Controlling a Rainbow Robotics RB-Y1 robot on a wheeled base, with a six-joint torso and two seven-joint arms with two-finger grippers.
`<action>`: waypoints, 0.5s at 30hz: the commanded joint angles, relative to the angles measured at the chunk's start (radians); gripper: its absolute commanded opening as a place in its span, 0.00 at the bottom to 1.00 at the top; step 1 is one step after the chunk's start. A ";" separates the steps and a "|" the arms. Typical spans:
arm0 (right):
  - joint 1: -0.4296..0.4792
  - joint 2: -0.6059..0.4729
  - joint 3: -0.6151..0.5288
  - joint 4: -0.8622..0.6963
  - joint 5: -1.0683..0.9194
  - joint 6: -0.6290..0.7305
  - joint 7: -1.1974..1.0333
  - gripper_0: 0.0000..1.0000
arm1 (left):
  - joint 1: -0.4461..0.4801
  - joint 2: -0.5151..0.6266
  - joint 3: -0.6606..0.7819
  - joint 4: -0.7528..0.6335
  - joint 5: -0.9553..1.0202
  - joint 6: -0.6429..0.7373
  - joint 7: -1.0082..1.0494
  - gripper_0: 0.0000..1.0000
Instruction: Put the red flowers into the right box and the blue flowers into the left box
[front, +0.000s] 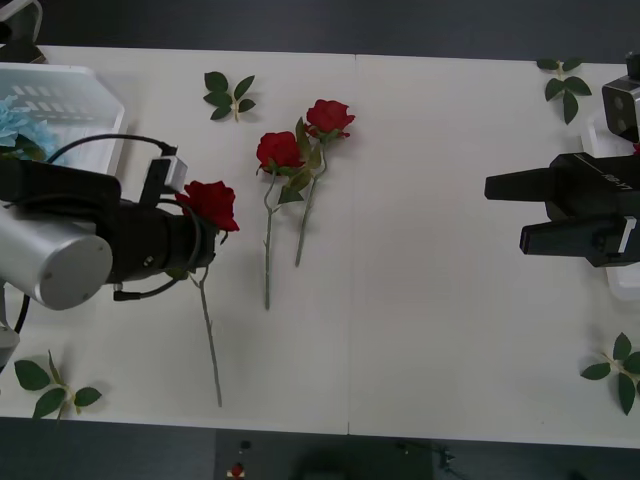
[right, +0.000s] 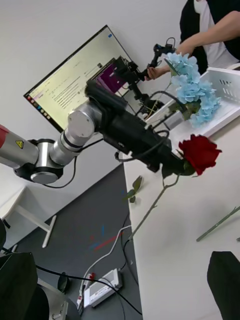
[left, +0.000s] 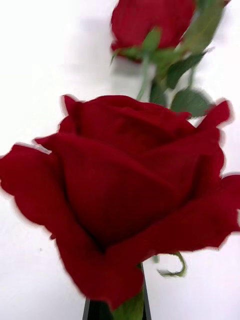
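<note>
A: Which claw has something?

B: The left gripper (front: 200, 243), black-fingered, at the left of the front view. It is clamped on a deep-red artificial rose (front: 210, 203) just under the bloom; in the left wrist view the bloom (left: 125, 185) sits right above the two dark finger edges at the bottom of the frame. Its thin green stem hangs down toward the lower edge of the white table (front: 440, 250).

A: And the other roses?

B: Two more red roses (front: 279, 151) lie side by side near the top centre of the front view, blooms up, their stems lying apart.

A: The blue ones?

B: A pale sky-blue fluffy cluster (front: 14, 128) sits in the white slotted-wall plastic basket (front: 60, 90) at the upper left. In the right wrist view that cluster (right: 192, 90) is in the upper right.

A: The right side?

B: The right gripper (front: 505, 212) is at the right edge, mid-height, its two black fingers apart and holding nothing. Behind it a sliver of the smooth-rimmed white tray (front: 598, 135) shows. Loose green leaf sprigs (front: 229, 96) lie around the table's corners.
</note>
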 joint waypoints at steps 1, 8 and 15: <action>-0.004 -0.017 -0.005 -0.023 -0.009 -0.003 -0.001 1.00 | -0.016 0.036 0.063 -0.108 0.116 0.008 -0.078 0.00; -0.004 -0.017 -0.005 -0.023 -0.009 -0.003 -0.001 1.00 | -0.028 -0.031 0.187 -0.112 0.408 -0.044 -0.267 0.00; -0.004 -0.017 -0.005 -0.023 -0.009 -0.003 -0.001 1.00 | -0.091 -0.092 0.259 0.101 0.859 -0.091 -0.598 0.00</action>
